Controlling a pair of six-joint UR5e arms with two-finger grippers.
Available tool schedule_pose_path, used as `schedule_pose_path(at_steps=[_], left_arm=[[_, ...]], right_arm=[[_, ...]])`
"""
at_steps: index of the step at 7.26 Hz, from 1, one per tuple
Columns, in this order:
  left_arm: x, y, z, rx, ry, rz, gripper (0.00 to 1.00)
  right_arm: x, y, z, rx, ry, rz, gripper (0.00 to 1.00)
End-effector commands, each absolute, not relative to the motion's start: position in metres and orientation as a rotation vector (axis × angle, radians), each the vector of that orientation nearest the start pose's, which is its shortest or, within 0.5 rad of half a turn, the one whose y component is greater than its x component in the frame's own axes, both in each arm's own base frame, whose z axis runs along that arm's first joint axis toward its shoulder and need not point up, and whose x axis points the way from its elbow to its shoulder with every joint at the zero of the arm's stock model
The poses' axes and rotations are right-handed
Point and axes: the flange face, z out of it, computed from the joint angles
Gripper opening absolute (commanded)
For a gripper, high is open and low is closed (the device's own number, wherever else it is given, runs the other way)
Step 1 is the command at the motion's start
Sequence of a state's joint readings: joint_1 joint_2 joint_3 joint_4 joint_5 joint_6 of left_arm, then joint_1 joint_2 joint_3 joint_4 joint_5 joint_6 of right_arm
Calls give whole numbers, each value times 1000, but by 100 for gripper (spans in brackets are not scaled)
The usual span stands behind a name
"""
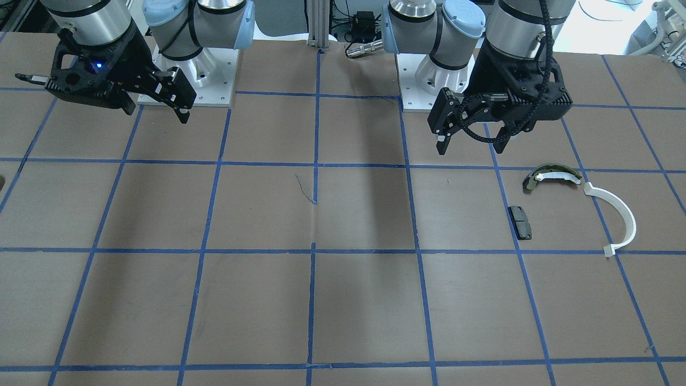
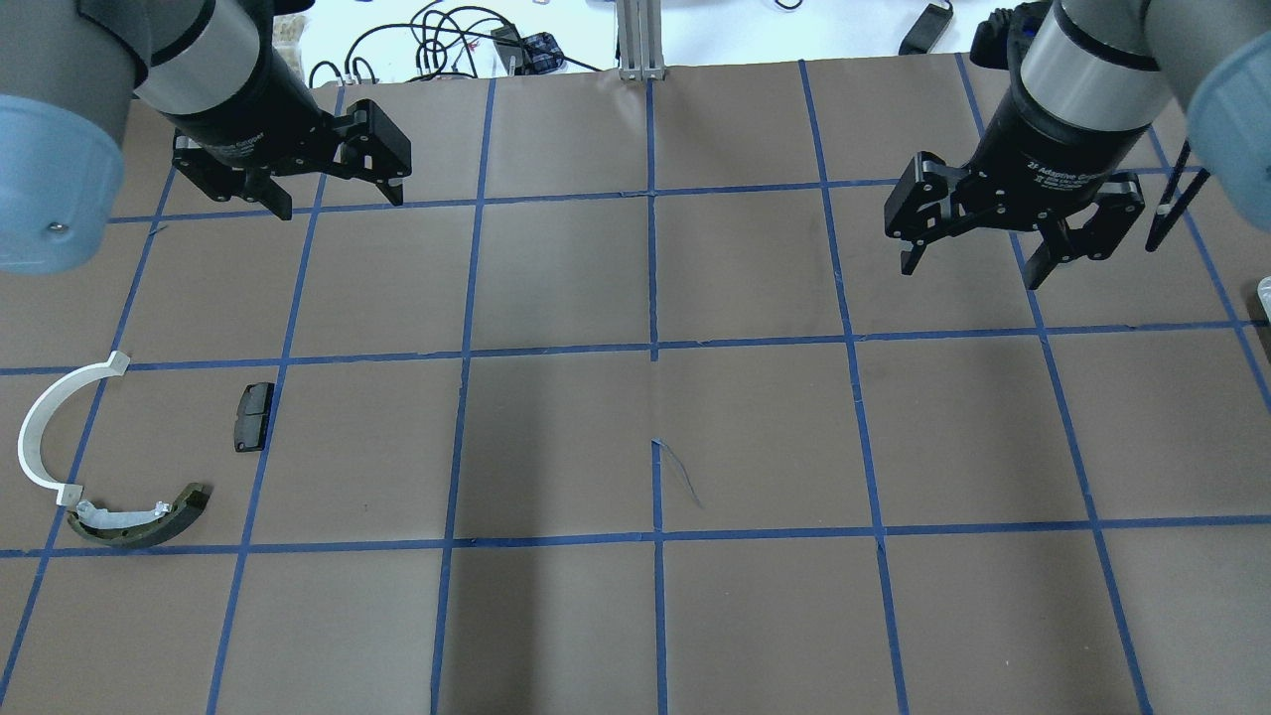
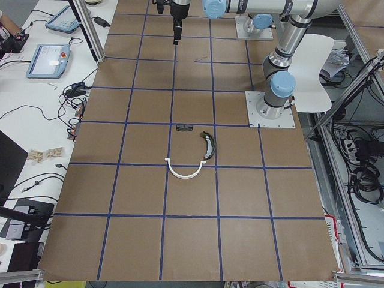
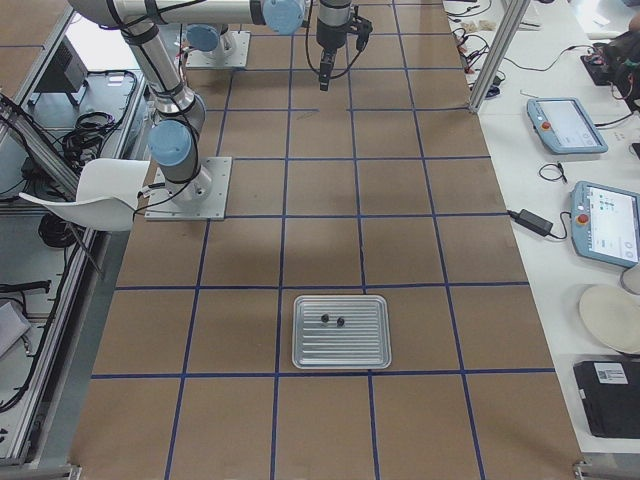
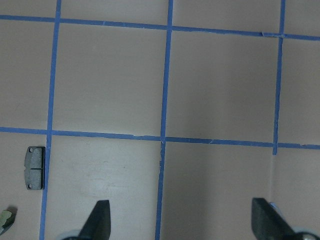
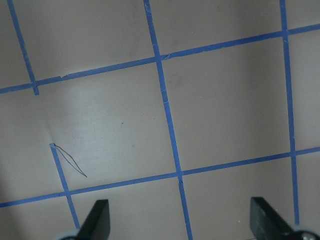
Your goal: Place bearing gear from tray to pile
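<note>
The pile, a white arc (image 2: 35, 417), an olive shoe (image 2: 139, 521) and a black pad (image 2: 253, 416), lies near the left gripper (image 2: 340, 204), which hangs spread and empty. The right gripper (image 2: 970, 275) is also spread and empty. Well apart from it, a ridged metal tray (image 4: 340, 350) holds two small dark round parts (image 4: 325, 319).

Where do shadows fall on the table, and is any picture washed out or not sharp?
Exterior front-facing: a broad soft shadow band runs down the table centre. Overhead exterior: similar bands near the middle. Left wrist-mounted: pale, washed-out colours; black pad fairly sharp, fingers at the bottom edge blurred.

Dark bits (image 4: 325, 319) on tray (image 4: 340, 352) — unidentifiable
</note>
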State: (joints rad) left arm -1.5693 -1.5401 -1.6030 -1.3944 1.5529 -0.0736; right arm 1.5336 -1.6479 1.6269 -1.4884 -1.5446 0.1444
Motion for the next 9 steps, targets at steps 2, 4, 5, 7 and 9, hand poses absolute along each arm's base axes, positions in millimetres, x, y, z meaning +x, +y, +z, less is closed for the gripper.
schedule_pose_path(at_steps=[2, 4, 5, 7, 9], left_arm=[[-134, -495, 505, -116, 3151, -273, 100], [-134, -495, 506, -116, 3152, -275, 100], [-134, -495, 505, -116, 3152, -273, 100], [-134, -495, 506, -116, 3152, -275, 100], [-134, -495, 506, -116, 3152, -275, 100]], right_arm=[[119, -458, 491, 283, 3103, 86, 100], [119, -457, 492, 292, 3104, 81, 100], [118, -458, 490, 304, 3104, 91, 100], [88, -467, 486, 408, 3092, 94, 100], [-9, -473, 486, 593, 3050, 104, 100]])
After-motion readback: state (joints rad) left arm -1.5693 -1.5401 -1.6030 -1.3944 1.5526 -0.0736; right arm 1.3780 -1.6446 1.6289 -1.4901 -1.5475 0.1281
